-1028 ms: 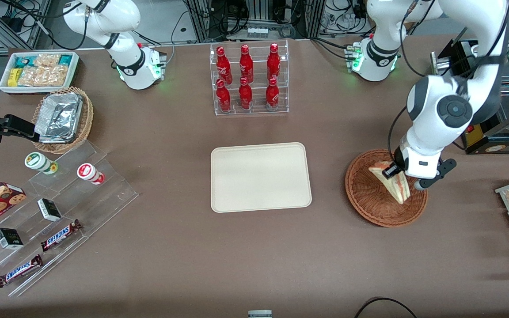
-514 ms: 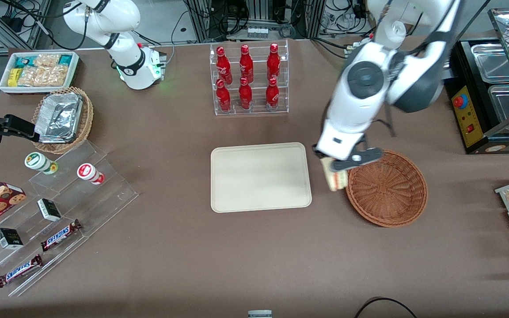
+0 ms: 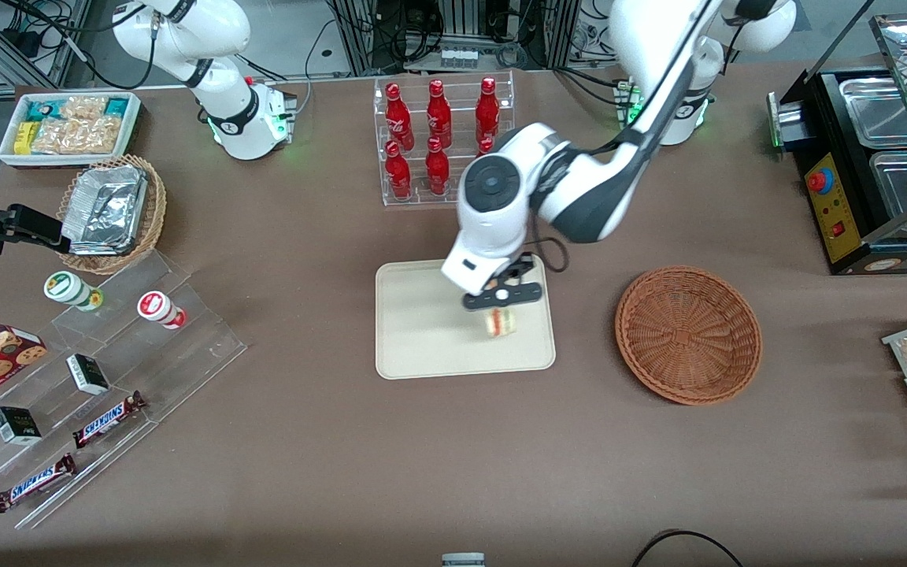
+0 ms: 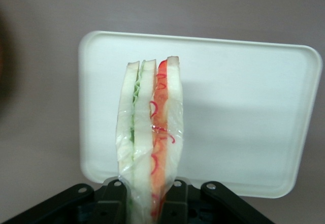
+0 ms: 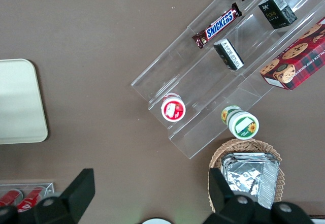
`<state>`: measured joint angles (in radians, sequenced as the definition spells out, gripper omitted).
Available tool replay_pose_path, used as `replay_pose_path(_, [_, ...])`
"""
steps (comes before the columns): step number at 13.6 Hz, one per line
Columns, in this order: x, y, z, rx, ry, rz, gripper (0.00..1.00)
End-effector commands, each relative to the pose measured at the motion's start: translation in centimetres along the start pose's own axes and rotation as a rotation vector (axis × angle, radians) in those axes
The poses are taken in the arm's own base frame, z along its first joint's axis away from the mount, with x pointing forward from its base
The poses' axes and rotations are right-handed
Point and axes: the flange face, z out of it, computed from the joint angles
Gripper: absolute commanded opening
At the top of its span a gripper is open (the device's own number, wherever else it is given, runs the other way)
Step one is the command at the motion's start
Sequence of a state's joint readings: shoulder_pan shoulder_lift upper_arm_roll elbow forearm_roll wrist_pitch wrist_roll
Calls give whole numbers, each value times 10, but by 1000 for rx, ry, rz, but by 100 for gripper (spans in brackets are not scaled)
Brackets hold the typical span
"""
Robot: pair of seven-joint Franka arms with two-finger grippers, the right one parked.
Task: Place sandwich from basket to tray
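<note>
Our wrist view shows the gripper [image 4: 147, 196] clamping the sandwich [image 4: 150, 132] (plastic-wrapped) above the tray [image 4: 244, 107]. From the front, we see the brown table [image 3: 304, 441] mid-frame.

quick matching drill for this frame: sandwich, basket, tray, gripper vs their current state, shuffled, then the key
1. sandwich
2. basket
3. tray
4. gripper

A. nothing in it, toward the working arm's end
B. above the tray, shut on the sandwich
C. held upright, filling edge showing
D. flat on the table, under the held item

Pairs: 1-C, 2-A, 3-D, 4-B
</note>
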<state>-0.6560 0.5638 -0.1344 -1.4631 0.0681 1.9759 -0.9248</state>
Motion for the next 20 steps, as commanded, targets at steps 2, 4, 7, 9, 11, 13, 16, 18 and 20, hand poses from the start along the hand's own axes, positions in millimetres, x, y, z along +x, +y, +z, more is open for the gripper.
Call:
replay_pose_path(2, [-16,46,37,8,52,35,0])
replay_pose_path(4, [-23,57,61,5,65,63,0])
replay_pose_path(7, [-33,63,90,41,56,91,0])
replay_pose_path(9, [-36,64,106,63,55,99,0])
replay_pose_path(11, [-37,67,109,55,60,102,0])
replay_pose_path(13, [-37,67,113,55,60,103,17])
replay_pose_path(16, [-35,66,105,48,68,101,100])
replay_pose_path(18, [-31,64,83,31,81,89,100])
replay_pose_path(20, [-25,54,40,19,90,65,100])
